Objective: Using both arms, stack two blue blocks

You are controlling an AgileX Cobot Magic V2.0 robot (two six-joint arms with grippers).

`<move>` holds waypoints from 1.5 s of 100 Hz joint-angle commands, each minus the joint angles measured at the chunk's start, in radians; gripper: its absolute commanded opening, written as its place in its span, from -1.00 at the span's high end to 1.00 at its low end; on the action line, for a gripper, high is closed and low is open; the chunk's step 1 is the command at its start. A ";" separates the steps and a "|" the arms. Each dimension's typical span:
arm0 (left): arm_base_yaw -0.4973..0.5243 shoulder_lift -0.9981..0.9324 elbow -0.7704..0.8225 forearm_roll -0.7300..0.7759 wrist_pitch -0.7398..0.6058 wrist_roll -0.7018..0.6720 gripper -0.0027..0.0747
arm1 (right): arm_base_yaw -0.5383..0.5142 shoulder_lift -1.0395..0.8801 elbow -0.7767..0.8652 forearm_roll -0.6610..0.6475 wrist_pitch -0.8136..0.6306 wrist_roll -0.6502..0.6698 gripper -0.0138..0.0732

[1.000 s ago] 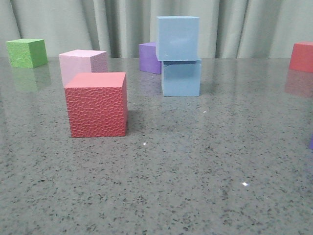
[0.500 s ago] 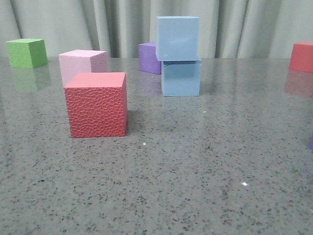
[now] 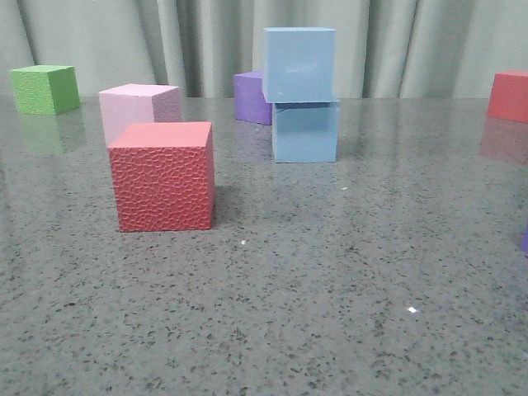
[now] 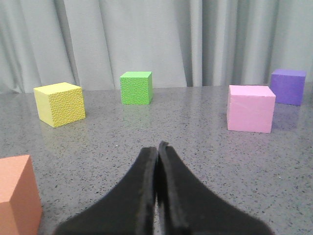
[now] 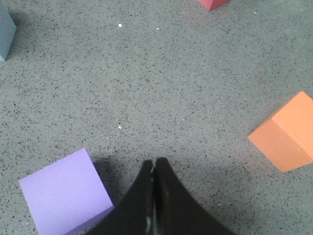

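Two sky-blue blocks stand stacked at the back middle of the table in the front view: the upper block [image 3: 299, 64] rests on the lower block [image 3: 305, 131], shifted slightly left. No gripper shows in the front view. My left gripper [image 4: 157, 147] is shut and empty, low over the table, facing a pink cube [image 4: 250, 108] and a green cube [image 4: 136, 87]. My right gripper [image 5: 153, 163] is shut and empty above the table, beside a light purple cube [image 5: 66, 190]. A corner of a blue block [image 5: 6, 29] shows at the edge of the right wrist view.
A textured red cube [image 3: 163, 176] stands front left, with a pale pink cube [image 3: 139, 109] behind it. A green cube [image 3: 44, 88] is far left, a purple cube [image 3: 252, 96] behind the stack, a red cube [image 3: 509, 95] far right. Yellow [image 4: 59, 103] and orange [image 5: 286, 132] cubes lie near the arms.
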 commanded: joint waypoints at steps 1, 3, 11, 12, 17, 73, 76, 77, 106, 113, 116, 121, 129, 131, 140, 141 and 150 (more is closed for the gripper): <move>0.002 -0.033 0.042 0.002 -0.084 -0.009 0.98 | -0.005 -0.007 -0.024 -0.022 -0.071 -0.003 0.96; 0.002 -0.033 0.042 0.002 -0.084 -0.009 0.98 | -0.005 -0.007 -0.024 -0.021 -0.076 -0.003 0.96; 0.002 -0.033 0.042 0.002 -0.084 -0.009 0.98 | -0.005 -0.025 -0.021 -0.017 -0.105 -0.004 0.96; 0.002 -0.033 0.042 0.002 -0.084 -0.009 0.98 | -0.005 -0.027 -0.020 -0.015 -0.114 -0.004 0.96; 0.002 -0.033 0.042 0.002 -0.084 -0.009 0.98 | -0.005 -0.046 -0.007 -0.015 -0.156 -0.004 0.96; 0.002 -0.033 0.042 0.002 -0.084 -0.009 0.98 | -0.160 -0.453 0.395 0.187 -0.582 -0.191 0.96; 0.002 -0.033 0.042 0.002 -0.084 -0.009 0.98 | -0.166 -0.484 0.419 0.209 -0.600 -0.214 0.96; 0.002 -0.033 0.042 0.002 -0.084 -0.009 0.98 | -0.167 -0.490 0.424 0.214 -0.609 -0.219 0.96; 0.002 -0.033 0.042 0.002 -0.084 -0.009 0.98 | -0.180 -0.723 0.628 0.317 -0.670 -0.329 0.96; 0.002 -0.033 0.042 0.002 -0.084 -0.009 0.98 | -0.185 -0.772 0.661 0.329 -0.670 -0.329 0.96; 0.002 -0.033 0.042 0.002 -0.084 -0.009 0.98 | -0.190 -0.782 0.673 0.332 -0.671 -0.329 0.96; 0.002 -0.033 0.042 0.002 -0.084 -0.009 0.98 | -0.200 -0.778 0.684 0.338 -0.674 -0.329 0.96; 0.002 -0.033 0.042 0.002 -0.084 -0.009 0.98 | -0.222 -0.779 0.705 0.347 -0.681 -0.329 0.96; 0.002 -0.033 0.042 0.002 -0.084 -0.009 0.98 | -0.225 -0.779 0.709 0.347 -0.685 -0.329 0.96; 0.002 -0.033 0.042 0.002 -0.084 -0.009 0.98 | -0.236 -0.779 0.735 0.352 -0.720 -0.329 0.96; 0.002 -0.033 0.042 0.002 -0.084 -0.009 0.98 | -0.236 -0.779 0.740 0.352 -0.723 -0.329 0.96; 0.002 -0.033 0.042 0.002 -0.084 -0.009 0.98 | -0.236 -0.779 0.771 0.352 -0.777 -0.329 0.96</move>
